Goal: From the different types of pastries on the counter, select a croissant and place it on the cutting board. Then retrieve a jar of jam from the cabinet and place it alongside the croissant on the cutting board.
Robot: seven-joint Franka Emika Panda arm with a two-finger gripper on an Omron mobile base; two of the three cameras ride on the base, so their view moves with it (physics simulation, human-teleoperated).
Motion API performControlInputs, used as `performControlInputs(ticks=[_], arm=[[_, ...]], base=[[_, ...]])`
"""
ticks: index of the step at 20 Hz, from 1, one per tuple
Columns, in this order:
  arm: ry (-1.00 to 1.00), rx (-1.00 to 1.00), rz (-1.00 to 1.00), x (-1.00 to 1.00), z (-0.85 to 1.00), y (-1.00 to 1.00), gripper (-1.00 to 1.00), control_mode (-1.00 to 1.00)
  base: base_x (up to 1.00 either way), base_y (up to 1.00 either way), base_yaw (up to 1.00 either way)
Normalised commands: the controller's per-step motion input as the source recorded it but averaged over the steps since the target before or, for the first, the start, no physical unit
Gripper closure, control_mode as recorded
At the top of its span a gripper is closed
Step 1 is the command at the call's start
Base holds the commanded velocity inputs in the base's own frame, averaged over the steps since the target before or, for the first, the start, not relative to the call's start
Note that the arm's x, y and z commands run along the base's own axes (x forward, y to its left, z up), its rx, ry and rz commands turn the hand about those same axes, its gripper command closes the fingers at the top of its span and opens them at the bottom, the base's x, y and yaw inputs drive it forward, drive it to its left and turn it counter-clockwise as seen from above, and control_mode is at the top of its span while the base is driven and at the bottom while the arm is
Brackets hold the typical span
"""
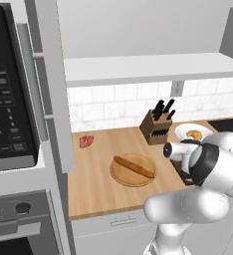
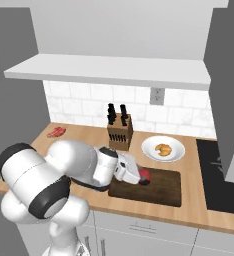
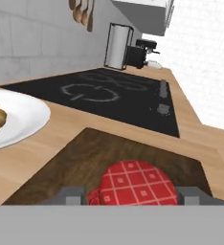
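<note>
Fingers: you have them spread about a jar's width, one tip either side of the jar of jam, apparently gripping it.
Jar: one, red checked top, low over the cutting board.
Croissant: one, on the white plate beyond the fingers.
Baguette: one, on the round board, well apart.

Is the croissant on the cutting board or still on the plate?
On the white plate: the croissant lies there, beside the cutting board.
</note>
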Motion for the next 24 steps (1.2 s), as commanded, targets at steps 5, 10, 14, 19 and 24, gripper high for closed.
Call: performControlInputs(ticks=[5,10,14,19,24], arm=[[0.00,0.00,0.00,0.00,-0.17,0.00,-1.00,-1.00],[-0.02,0.00,-0.01,-0.06,0.08,0.04,-1.00,-1.00],[-0.11,-0.02,0.00,-0.29,0.66,0.08,-1.00,-1.00],[-0.06,0.00,0.02,-0.20,0.72,0.00,-1.00,-1.00],[0.05,0.00,0.19,0.01,0.61,-0.22,-1.00,-1.00]], base=[[0.00,0.00,0.00],[0.00,0.00,0.00],[0.00,0.00,0.00],[0.00,0.00,0.00],[0.00,0.00,0.00]])
